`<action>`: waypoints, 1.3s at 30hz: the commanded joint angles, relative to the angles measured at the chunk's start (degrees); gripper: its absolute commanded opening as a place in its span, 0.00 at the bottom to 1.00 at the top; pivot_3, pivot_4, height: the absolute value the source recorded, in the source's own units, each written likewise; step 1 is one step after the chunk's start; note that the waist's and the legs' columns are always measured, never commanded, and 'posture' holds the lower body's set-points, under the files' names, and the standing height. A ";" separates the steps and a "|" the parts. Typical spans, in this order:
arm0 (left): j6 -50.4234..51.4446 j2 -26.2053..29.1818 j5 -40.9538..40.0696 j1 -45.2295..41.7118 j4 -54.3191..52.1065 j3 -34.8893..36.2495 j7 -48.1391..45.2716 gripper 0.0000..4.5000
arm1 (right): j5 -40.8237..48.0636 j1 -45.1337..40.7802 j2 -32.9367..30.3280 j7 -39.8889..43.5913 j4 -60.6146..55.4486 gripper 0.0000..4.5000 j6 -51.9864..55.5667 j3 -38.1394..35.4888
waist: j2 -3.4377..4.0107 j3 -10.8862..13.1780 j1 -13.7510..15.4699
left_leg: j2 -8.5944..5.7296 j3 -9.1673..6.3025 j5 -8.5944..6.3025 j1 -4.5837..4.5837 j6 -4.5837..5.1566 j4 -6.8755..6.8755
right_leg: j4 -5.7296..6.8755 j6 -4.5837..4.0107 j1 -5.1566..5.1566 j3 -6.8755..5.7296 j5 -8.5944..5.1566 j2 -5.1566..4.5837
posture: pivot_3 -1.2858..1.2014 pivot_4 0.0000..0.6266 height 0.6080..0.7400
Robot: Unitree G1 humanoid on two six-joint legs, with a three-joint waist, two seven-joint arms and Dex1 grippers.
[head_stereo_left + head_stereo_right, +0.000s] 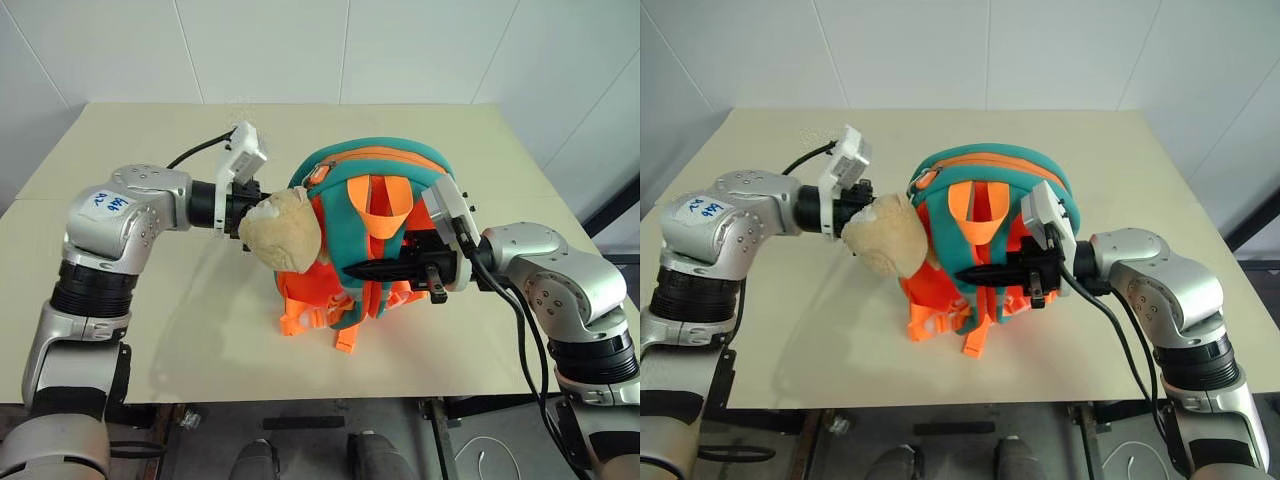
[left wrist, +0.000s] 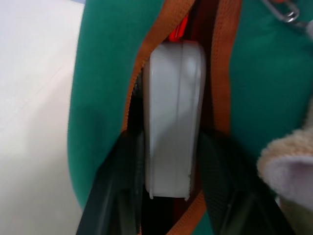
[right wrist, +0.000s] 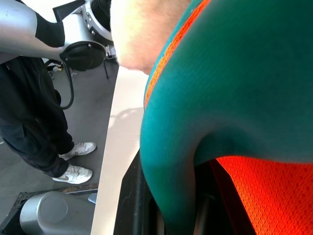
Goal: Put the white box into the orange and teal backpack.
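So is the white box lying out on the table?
No, the white box sits inside the backpack's open zipper slot, between the left gripper's black fingers.

Backpack (image 1: 375,235): bright orange body, teal trim and straps, orange loops and buckles at the base; orange band bordering the opening between teal panels. Plush animal head (image 1: 283,232): tan, with a paler patch in the left wrist view. White box (image 2: 173,117): plain white, faint grey seam line along its edge. Table (image 1: 200,330): pale cream, unpatterned. Left gripper (image 2: 168,188): black fingers. Right gripper (image 1: 375,270): black fingers. Arms: silver-grey shells with black joints. Person (image 3: 29,132) in the right wrist view: black trousers, white shoes, on a grey floor.
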 commanded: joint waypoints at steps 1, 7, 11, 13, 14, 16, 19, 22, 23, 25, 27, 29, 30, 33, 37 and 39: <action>-0.61 0.35 -0.95 -1.20 -2.70 2.32 -0.88 0.62 | 0.36 -1.00 0.04 -0.32 -1.67 0.00 -1.04 -1.16 | 0.00 0.00 0.07 | 0.00 0.00 0.00 0.00 0.00 0.00 | 0.00 0.00 0.00 0.00 0.00 0.01 | 0.52 0.24 1.00; 2.53 6.63 -4.92 -1.81 -3.65 8.26 -4.74 1.00 | 0.28 -0.96 -0.05 -0.72 -1.79 0.00 -1.14 -1.30 | 0.00 0.00 -0.11 | 0.03 0.01 0.00 -0.01 0.00 -0.02 | -0.01 0.00 -0.03 0.04 0.00 0.05 | 0.52 0.24 1.00; 1.85 12.68 -5.55 2.27 -6.84 11.88 -6.92 1.00 | 0.23 -0.86 -0.16 -0.65 -1.68 0.00 -1.23 -1.30 | 0.00 0.00 0.04 | 0.05 0.00 -0.01 0.00 0.00 -0.06 | -0.04 0.00 -0.04 0.06 0.00 0.08 | 0.52 0.24 1.00; 2.23 15.63 -7.30 5.47 -9.62 14.50 -8.65 1.00 | 0.17 -0.77 -0.21 -0.55 -1.62 0.00 -1.28 -1.35 | 0.00 0.00 -0.05 | 0.05 0.08 -0.02 0.02 -0.01 -0.04 | -0.05 0.00 -0.03 0.16 0.00 0.08 | 0.52 0.24 1.00; 3.47 16.48 -8.75 6.55 -10.98 15.96 -8.66 1.00 | 0.09 -0.72 -0.23 -0.50 -1.61 0.00 -1.32 -1.36 | 0.00 0.00 -0.03 | 0.05 0.10 -0.02 0.03 -0.01 -0.03 | -0.02 0.00 -0.03 0.20 0.00 0.08 | 0.52 0.24 1.00; 4.52 17.98 -10.30 9.70 -15.81 18.73 -7.15 1.00 | -0.20 -0.49 -0.34 -0.30 -1.62 0.00 -1.55 -1.28 | -0.01 0.00 0.11 | 0.06 0.10 -0.04 0.03 0.04 0.00 | -0.01 0.00 -0.03 0.19 0.00 0.08 | 0.52 0.24 1.00; 8.39 18.42 -15.12 13.42 -21.70 22.84 -4.31 1.00 | -0.40 -0.36 -0.34 -0.15 -1.58 0.00 -1.71 -1.23 | -0.01 0.00 0.21 | 0.06 0.11 -0.07 0.03 0.08 0.04 | -0.03 0.02 -0.01 0.24 0.02 0.08 | 0.52 0.24 1.00; 10.44 17.16 -18.59 15.06 -24.49 25.36 -0.13 1.00 | -0.48 -0.33 -0.26 -0.07 -1.55 0.00 -1.80 -1.20 | -0.01 0.00 0.36 | 0.06 0.13 -0.07 0.07 0.10 0.04 | 0.00 0.03 0.00 0.28 0.03 0.09 | 0.52 0.24 1.00; 10.60 16.74 -19.38 15.26 -25.15 25.71 1.25 1.00 | -0.48 -0.39 -0.22 -0.04 -1.45 0.00 -1.83 -1.19 | -0.01 0.00 0.35 | 0.06 0.13 -0.07 0.08 0.09 0.05 | 0.00 0.03 0.01 0.29 0.03 0.10 | 0.52 0.24 1.00; 11.98 14.90 -21.72 14.70 -26.62 26.00 5.51 1.00 | -0.60 -0.47 -0.15 -0.02 -1.26 0.00 -2.00 -1.07 | -0.01 0.00 0.34 | 0.06 0.14 -0.07 0.10 0.09 0.07 | 0.00 0.07 0.02 0.35 0.07 0.12 | 0.52 0.24 1.00; 12.79 12.20 -21.12 14.69 -26.90 24.30 10.74 1.00 | -0.71 -0.52 -0.01 -0.02 -1.16 0.00 -2.24 -0.87 | -0.01 0.00 0.34 | 0.05 0.16 -0.07 0.12 0.09 0.09 | -0.01 0.11 0.04 0.39 0.09 0.13 | 0.52 0.24 1.00; 12.96 10.39 -20.25 14.72 -26.63 22.73 13.96 1.00 | -0.73 -0.58 0.12 -0.02 -1.07 0.00 -2.37 -0.79 | -0.01 0.00 0.33 | 0.06 0.19 -0.07 0.13 0.09 0.10 | 0.00 0.14 0.04 0.44 0.12 0.14 | 0.52 0.24 1.00; 13.21 9.28 -20.02 14.26 -26.21 21.98 15.58 1.00 | -0.77 -0.63 0.20 -0.06 -1.03 0.00 -2.42 -0.75 | -0.01 0.00 0.35 | 0.06 0.19 -0.07 0.13 0.09 0.10 | -0.01 0.15 0.04 0.46 0.13 0.15 | 0.52 0.24 1.00; 13.98 4.94 -21.76 13.12 -26.45 20.25 19.27 0.87 | -0.52 -0.30 0.60 -0.37 -1.24 0.00 -2.74 -1.13 | -0.02 0.00 0.36 | 0.06 0.23 -0.07 0.13 0.09 0.10 | -0.03 0.16 0.03 0.51 0.13 0.15 | 0.52 0.24 1.00; 15.83 3.55 -24.72 11.86 -26.51 20.17 20.91 0.62 | -0.08 0.49 1.42 -0.92 -1.79 0.00 -3.86 -2.07 | -0.02 0.00 0.24 | 0.06 0.29 -0.07 0.14 0.09 0.06 | -0.03 0.16 -0.01 0.57 0.14 0.15 | 0.52 0.24 1.00; 17.26 5.81 -25.45 11.65 -25.80 20.33 19.87 0.48 | 0.54 1.14 1.75 -1.26 -2.46 0.00 -4.33 -2.74 | -0.02 0.00 0.29 | 0.07 0.29 -0.07 0.14 0.09 0.06 | -0.04 0.16 -0.01 0.56 0.14 0.16 | 0.52 0.24 1.00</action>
